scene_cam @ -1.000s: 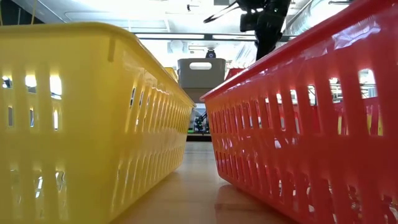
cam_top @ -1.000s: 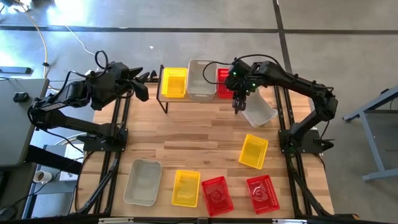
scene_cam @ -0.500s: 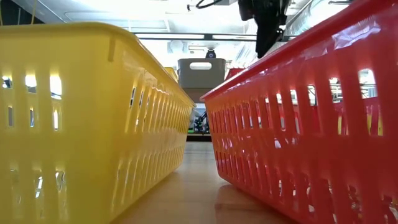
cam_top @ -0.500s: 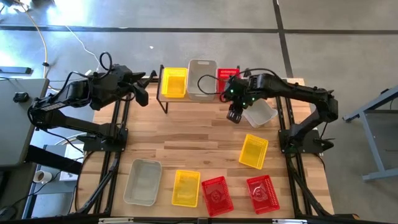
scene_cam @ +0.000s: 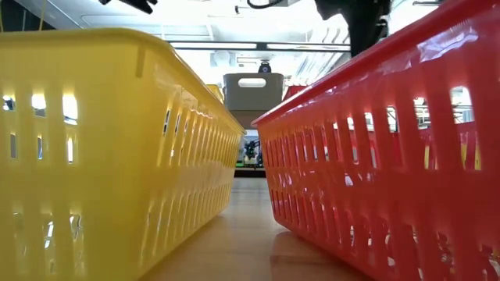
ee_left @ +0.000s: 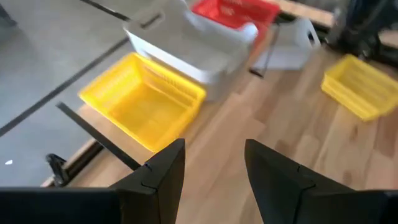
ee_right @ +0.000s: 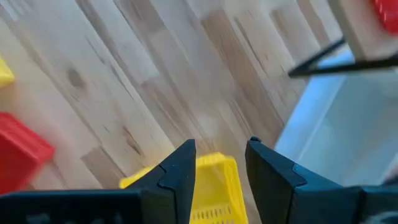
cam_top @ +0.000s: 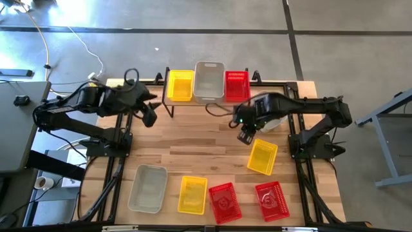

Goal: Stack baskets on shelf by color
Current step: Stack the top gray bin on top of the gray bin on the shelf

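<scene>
Right tool [cam_top: 246, 136] has swung off the shelf [cam_top: 206, 96] toward the yellow basket [cam_top: 262, 156] near the desk's right edge, part-open, empty, lining up to grab.

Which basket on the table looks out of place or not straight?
The grey-white basket near the shelf's right end sits askew, partly hidden under the right arm. The yellow basket below the right hand also lies turned at an angle. The three baskets on the shelf stand straight.

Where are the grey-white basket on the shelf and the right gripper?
grey-white basket on the shelf [cam_top: 208, 82], high view, its inner floor.
right gripper [cam_top: 246, 138], high view, between its fingertips.
</scene>
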You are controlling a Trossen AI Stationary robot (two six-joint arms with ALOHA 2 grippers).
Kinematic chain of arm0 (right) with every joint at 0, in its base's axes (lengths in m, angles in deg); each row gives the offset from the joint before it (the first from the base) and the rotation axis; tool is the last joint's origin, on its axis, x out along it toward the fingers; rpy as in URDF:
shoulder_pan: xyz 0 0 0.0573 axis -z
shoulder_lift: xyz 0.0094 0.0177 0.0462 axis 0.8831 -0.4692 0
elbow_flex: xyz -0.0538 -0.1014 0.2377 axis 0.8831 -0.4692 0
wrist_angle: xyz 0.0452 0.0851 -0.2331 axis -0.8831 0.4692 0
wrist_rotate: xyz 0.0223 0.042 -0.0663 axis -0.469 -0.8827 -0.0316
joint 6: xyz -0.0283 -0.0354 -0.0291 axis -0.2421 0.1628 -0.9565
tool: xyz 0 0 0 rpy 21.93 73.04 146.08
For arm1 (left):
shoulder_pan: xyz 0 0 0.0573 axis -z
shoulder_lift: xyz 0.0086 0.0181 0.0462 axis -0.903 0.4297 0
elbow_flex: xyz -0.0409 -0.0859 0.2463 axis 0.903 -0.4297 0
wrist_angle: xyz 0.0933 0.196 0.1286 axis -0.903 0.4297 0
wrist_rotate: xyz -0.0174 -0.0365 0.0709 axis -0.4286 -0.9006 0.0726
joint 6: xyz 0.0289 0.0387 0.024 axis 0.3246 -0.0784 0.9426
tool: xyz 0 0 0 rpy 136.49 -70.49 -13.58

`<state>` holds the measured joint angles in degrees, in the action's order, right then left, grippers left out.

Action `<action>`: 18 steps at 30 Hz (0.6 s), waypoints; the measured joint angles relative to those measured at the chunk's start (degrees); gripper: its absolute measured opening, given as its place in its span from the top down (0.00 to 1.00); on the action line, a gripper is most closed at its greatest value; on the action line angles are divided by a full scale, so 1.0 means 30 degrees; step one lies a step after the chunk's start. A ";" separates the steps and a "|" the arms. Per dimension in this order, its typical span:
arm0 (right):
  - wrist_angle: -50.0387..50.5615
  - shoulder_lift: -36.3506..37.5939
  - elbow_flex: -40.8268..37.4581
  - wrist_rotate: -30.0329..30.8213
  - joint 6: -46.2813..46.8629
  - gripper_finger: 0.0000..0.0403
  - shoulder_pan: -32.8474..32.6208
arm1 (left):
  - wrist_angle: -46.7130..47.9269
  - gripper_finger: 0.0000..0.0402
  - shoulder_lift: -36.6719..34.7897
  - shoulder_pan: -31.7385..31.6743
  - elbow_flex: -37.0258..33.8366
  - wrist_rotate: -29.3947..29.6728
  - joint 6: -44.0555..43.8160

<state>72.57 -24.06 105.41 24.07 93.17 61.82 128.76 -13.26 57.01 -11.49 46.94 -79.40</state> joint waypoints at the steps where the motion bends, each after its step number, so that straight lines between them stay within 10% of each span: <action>1: 0.0434 -0.0003 -0.0075 0.0290 0.0474 0.69 -0.0284 | 0.0009 0.61 -0.0007 0.0292 -0.0253 -0.0079 -0.0079; 18: 0.3426 0.1140 -0.2236 0.2105 0.4049 0.69 -0.2494 | -0.0153 0.61 -0.0074 0.4818 -0.3876 -0.0076 -0.3695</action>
<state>82.85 -20.64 98.70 30.39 105.32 54.34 128.30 -13.48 71.46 -23.12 46.71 -90.48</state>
